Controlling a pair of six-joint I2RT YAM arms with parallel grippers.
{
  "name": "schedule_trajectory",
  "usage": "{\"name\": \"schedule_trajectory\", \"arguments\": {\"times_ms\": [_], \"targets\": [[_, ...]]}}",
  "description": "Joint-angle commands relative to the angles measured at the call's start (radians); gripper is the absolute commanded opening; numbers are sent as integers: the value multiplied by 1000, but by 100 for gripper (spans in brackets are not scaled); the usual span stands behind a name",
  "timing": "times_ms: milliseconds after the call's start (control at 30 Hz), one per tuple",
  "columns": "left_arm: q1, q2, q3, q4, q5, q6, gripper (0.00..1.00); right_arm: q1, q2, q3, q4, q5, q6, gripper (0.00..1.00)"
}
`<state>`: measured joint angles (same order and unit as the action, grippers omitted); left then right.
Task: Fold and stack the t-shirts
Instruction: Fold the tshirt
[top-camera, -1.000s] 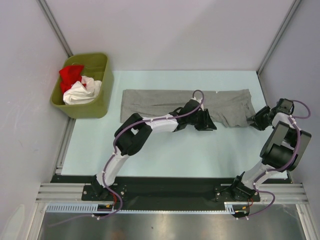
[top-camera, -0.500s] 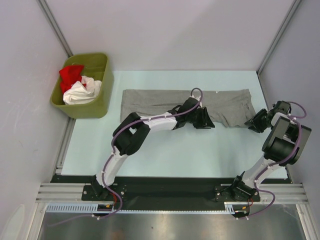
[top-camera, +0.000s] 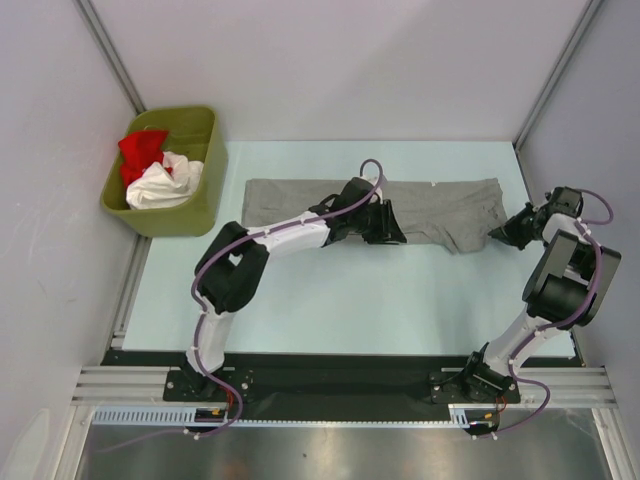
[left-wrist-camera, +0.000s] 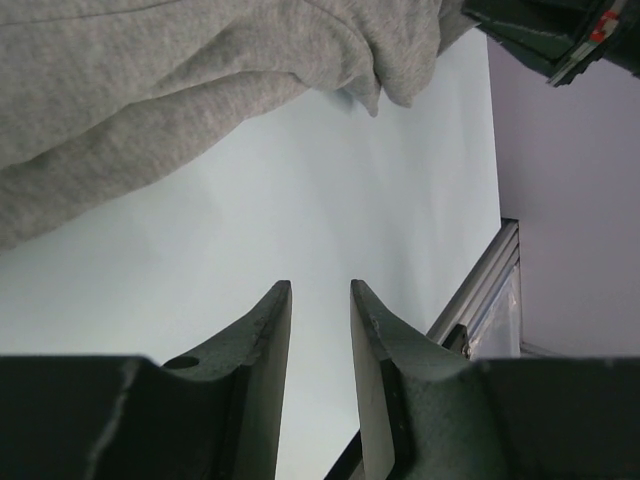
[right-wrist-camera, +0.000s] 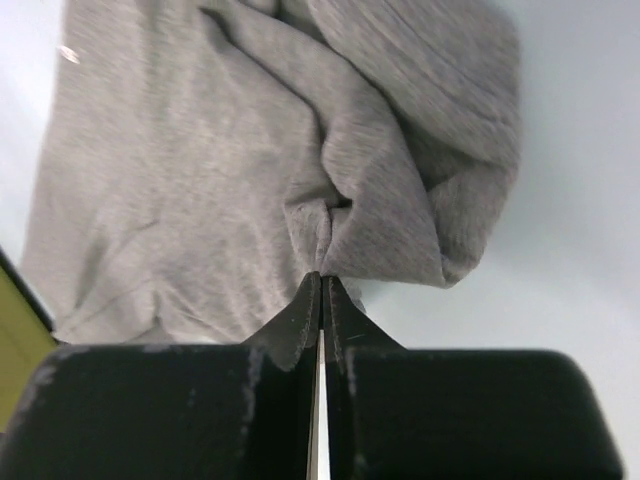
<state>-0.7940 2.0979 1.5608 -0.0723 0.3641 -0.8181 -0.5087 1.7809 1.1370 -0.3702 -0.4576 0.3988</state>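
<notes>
A heather-grey t-shirt (top-camera: 440, 205) lies folded into a long strip across the back of the pale table. My left gripper (top-camera: 398, 232) is at the strip's near edge around its middle. In the left wrist view it (left-wrist-camera: 320, 285) is open and empty over bare table, with the grey cloth (left-wrist-camera: 150, 90) above it. My right gripper (top-camera: 503, 232) is at the strip's right end. In the right wrist view it (right-wrist-camera: 322, 275) is shut, pinching a puckered fold of the grey shirt (right-wrist-camera: 200, 170). A red t-shirt (top-camera: 142, 148) and a white t-shirt (top-camera: 160, 185) lie crumpled in the bin.
The olive-green bin (top-camera: 205, 205) stands on the table's back left corner. Grey walls with metal rails close in the sides and back. The table's right edge rail (left-wrist-camera: 480, 290) shows in the left wrist view, beside the right arm (left-wrist-camera: 560, 35).
My left arm has slid left along the shirt's near edge. My right gripper has shifted a little toward the back, staying at the shirt's right end.
</notes>
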Motion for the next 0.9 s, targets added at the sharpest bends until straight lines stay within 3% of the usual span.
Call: {"name": "schedule_trajectory", "arguments": {"times_ms": [0,200,333,633,667,767,867], "targets": [[21,-84,-39,-24,19,54,35,1,-2,87,-51,-36,58,0],[24,-43,-10,-7,61,22,37,1,28,197,-186,-23,57,0],[22,-9,24,0,88,-4,37,-17,38,182,-223,30,20,1],[-10,92,90,118,107,-88,41,-22,52,116,-202,45,-12,23],[-17,118,99,144,101,-123,43,-22,51,112,-202,46,-20,33],[-57,198,155,219,61,-174,47,-17,45,99,-213,48,-28,47],[-76,279,250,244,41,-228,47,-13,17,92,-240,89,-41,49]]}}
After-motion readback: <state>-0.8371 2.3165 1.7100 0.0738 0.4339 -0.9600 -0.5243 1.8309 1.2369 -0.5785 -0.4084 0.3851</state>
